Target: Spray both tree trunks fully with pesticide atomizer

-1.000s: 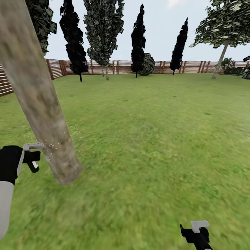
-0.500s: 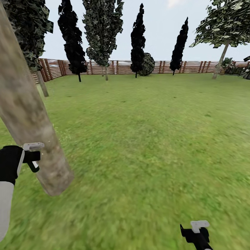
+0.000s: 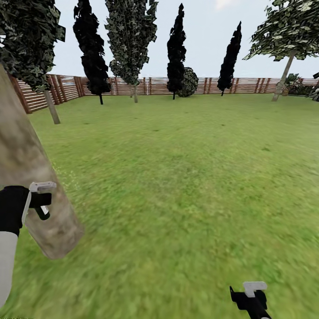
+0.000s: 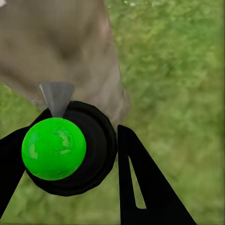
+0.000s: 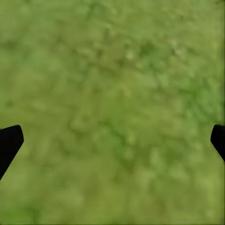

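A thick mottled beige-grey tree trunk [image 3: 31, 177] leans across the left edge of the head view, its base on the grass. My left gripper [image 3: 39, 200] hangs right in front of it, shut on the pesticide atomizer [image 4: 54, 148], a black round body with a bright green ball top. Its grey nozzle [image 4: 56, 96] points at the trunk [image 4: 61, 51] from close by. I cannot make out pesticide specks on the bark. My right gripper [image 3: 250, 297] hangs low at the front right, open over bare grass [image 5: 112, 112], its black fingertips [image 5: 9, 140] far apart.
The lawn [image 3: 190, 168] stretches wide ahead and to the right. A brown slatted fence [image 3: 248, 85] rings it at the back, with dark cypress-like trees [image 3: 176, 48] before it. A pale-trunked leafy tree [image 3: 283, 73] stands far right and a slimmer one [image 3: 52, 108] far left.
The camera has shifted: the near trunk slid left and down in the picture, uncovering the far-left tree and more fence. Whitish specks by the nozzle a second ago are gone. Both grippers look unchanged.
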Motion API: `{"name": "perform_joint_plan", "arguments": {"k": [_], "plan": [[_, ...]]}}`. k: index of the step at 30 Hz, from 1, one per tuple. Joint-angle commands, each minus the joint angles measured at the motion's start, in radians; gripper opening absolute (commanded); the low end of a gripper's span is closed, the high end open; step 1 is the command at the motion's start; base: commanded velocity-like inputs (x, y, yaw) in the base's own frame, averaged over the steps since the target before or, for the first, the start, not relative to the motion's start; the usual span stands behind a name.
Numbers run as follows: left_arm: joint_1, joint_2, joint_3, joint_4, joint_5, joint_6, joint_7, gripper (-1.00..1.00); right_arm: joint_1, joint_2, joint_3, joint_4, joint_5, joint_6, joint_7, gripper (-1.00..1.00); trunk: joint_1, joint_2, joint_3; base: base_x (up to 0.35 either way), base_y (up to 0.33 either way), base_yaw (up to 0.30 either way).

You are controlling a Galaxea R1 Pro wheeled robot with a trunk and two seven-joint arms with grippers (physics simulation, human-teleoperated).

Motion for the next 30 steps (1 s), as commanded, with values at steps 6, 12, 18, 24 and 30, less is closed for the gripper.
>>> {"name": "perform_joint_plan", "arguments": {"k": [6,12,18,24,30], "plan": [[0.0,0.0,0.004,0.0,-0.001,-0.001,0.002,-1.0,0.0,0.0,0.0,0.0,0.0,0.0,0.0,1.0,0.0,0.0,0.0,0.127,-0.25,0.271],[0.047,0.0,0.006,0.017,0.005,-0.014,0.0,-1.0,0.0,0.0,0.0,0.0,0.0,0.0,0.0,1.0,0.0,0.0,0.0,0.127,-0.251,0.278],[0.082,0.0,0.011,0.082,0.003,-0.031,0.0,-1.0,0.0,0.0,0.0,-0.001,0.0,0.0,0.0,1.0,0.0,0.0,0.0,0.127,-0.251,0.278],[0.083,0.001,0.027,0.254,0.002,-0.23,0.015,-1.0,0.0,0.0,0.0,-0.002,0.0,0.0,0.002,1.0,0.0,0.0,0.0,0.196,-0.223,0.127],[0.085,0.009,0.107,0.286,-0.006,-0.24,0.014,-1.0,0.0,0.0,0.0,-0.002,0.0,0.0,0.001,1.0,0.0,0.0,0.0,0.198,-0.163,0.122]]}}
